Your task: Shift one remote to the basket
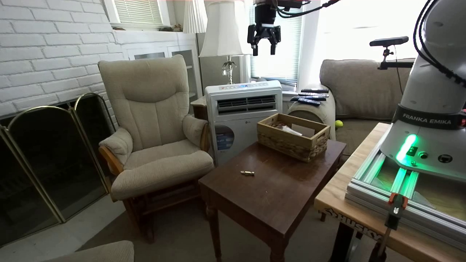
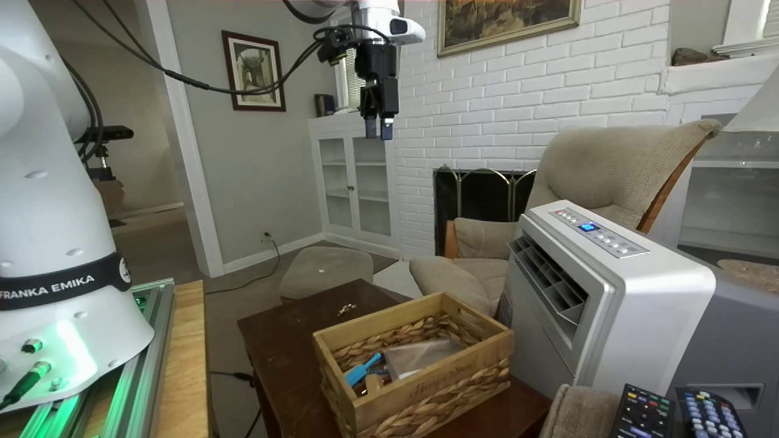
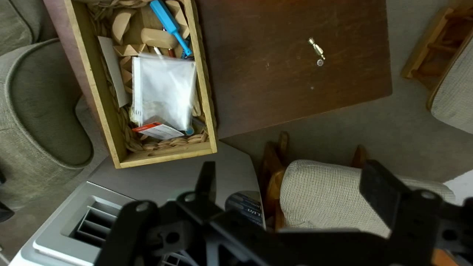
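Several dark remotes (image 1: 313, 98) lie piled on the sofa's armrest in an exterior view. Two of them, a remote with coloured buttons (image 2: 642, 413) and a remote beside it (image 2: 711, 415), show at the bottom right of an exterior view. No remote can be made out clearly in the wrist view. The tan wicker basket (image 1: 280, 144) stands on the brown table, also seen in an exterior view (image 2: 435, 398) and the wrist view (image 3: 88, 74). It holds a clear bag, a blue tool and wooden pieces. My gripper (image 1: 264, 50) is open and empty, high above the scene (image 2: 378, 129), fingers apart (image 3: 290, 183).
The brown table (image 1: 269, 196) carries a small brass piece (image 1: 247, 173). A white appliance (image 1: 244, 120) stands behind it, between the armchair (image 1: 156, 127) and the sofa armrest (image 1: 309, 111). A lamp (image 1: 222, 32) stands behind the appliance. A tennis ball (image 1: 339, 123) lies on the sofa.
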You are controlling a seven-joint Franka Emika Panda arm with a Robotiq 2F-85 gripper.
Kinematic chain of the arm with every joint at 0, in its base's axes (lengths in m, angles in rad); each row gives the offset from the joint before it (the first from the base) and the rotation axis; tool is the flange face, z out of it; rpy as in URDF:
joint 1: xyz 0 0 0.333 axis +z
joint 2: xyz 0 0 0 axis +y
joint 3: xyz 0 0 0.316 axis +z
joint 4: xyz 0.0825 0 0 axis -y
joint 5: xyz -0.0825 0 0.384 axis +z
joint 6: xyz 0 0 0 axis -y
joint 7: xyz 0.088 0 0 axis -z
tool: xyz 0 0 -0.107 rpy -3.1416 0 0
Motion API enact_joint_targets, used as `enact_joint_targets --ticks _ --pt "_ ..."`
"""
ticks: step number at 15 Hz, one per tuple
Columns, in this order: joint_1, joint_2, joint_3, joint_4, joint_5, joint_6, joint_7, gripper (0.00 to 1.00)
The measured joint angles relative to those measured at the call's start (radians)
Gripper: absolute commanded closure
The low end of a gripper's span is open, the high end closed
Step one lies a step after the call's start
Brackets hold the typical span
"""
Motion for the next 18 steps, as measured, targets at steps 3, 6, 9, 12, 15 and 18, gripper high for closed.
enact_joint_targets --ticks 3,6,9,12,15,18 --pt "0.009 -0.002 0.004 -0.003 -0.001 -0.001 -0.008 0.0" --pt "0.019 -0.004 0.011 -0.017 -0.005 -0.001 -0.021 0.0" --pt "0.016 -0.003 0.004 -0.026 -0.002 -0.001 -0.019 0.0" --pt "0.003 -0.003 -0.02 -0.035 0.012 0.005 0.001 0.0" --pt "-0.018 -0.002 -0.05 -0.051 0.034 0.038 0.014 0.0" --pt "-0.041 0.01 -0.079 -0.058 0.04 0.071 0.016 0.0"
